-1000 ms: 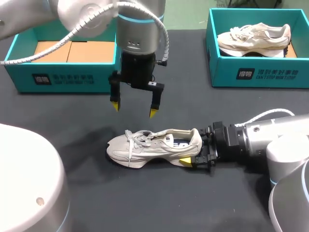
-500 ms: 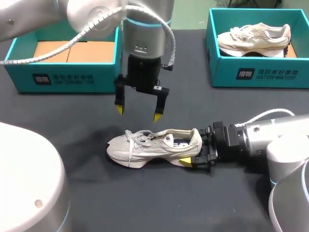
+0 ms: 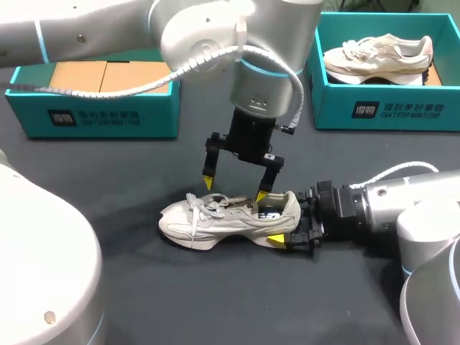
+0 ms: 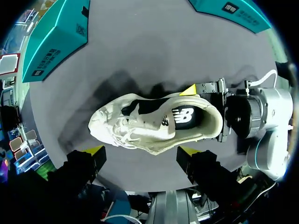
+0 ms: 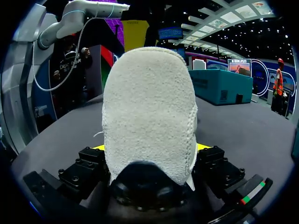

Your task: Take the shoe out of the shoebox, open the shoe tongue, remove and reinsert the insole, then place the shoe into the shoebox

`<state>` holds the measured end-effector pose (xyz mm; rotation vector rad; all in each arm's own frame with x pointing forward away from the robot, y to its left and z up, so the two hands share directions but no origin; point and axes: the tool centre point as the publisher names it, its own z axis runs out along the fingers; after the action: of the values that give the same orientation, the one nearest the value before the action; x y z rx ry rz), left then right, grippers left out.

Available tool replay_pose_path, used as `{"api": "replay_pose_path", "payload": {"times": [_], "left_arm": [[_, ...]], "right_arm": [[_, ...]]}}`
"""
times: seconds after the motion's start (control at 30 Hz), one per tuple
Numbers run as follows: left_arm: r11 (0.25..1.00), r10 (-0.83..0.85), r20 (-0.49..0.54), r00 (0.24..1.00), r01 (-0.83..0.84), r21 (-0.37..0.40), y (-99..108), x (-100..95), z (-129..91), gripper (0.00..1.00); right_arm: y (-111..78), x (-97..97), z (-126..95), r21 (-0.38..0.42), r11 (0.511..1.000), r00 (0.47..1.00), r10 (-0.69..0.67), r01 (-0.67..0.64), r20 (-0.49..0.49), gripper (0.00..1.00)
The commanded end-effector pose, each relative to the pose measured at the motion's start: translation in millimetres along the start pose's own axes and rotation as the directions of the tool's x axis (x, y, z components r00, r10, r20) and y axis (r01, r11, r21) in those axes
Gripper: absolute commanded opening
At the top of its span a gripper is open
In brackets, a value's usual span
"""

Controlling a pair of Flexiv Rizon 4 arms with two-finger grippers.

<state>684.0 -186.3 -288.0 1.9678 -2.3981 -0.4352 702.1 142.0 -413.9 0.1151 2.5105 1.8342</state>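
A cream sneaker lies on its sole on the dark table, toe to the left. My right gripper comes in from the right and is shut on the heel, one yellow tip showing on the near side. In the right wrist view the heel fills the space between the fingers. My left gripper hangs open just above the laces and tongue, touching nothing. In the left wrist view the shoe lies ahead of the open left gripper, its dark insole visible. An empty teal shoebox stands at the back left.
A second teal shoebox at the back right holds another cream sneaker. The right arm lies low across the table's right side. Bare table surface stretches in front of the shoe.
My left gripper has moved right and down, from above the table behind the shoe to just over its laces. The right gripper and the shoe have stayed put.
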Motion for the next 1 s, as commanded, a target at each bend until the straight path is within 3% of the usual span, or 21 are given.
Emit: {"api": "replay_pose_path", "payload": {"times": [0.03, 0.4, 0.67, 1.0], "left_arm": [[1.000, -0.021, 0.058, 0.998, 0.022, -0.016, -6.4, 21.0, 10.2, 1.00], [0.993, -0.109, 0.072, 0.991, 0.112, -0.035, -12.0, 23.6, 35.8, 1.00], [0.982, -0.187, 0.089, 0.978, 0.185, 0.039, -18.9, 25.0, 50.3, 1.00], [0.979, -0.203, 0.147, 0.968, 0.200, 0.037, -21.7, 24.5, 61.1, 1.00]], "right_arm": [[-1.0, 1.5, 2.0, 0.005, 1.000, 1.000, 0.002, -0.002, 0.000, 0.00], [-1.0, 1.5, 2.0, 0.005, 1.000, 1.000, 0.002, -0.002, 0.000, 0.00], [-1.0, 1.5, 2.0, 0.005, 1.000, 1.000, 0.002, -0.002, 0.000, 0.00], [-1.0, 1.5, 2.0, 0.005, 1.000, 1.000, 0.002, -0.002, 0.000, 0.00]]}}
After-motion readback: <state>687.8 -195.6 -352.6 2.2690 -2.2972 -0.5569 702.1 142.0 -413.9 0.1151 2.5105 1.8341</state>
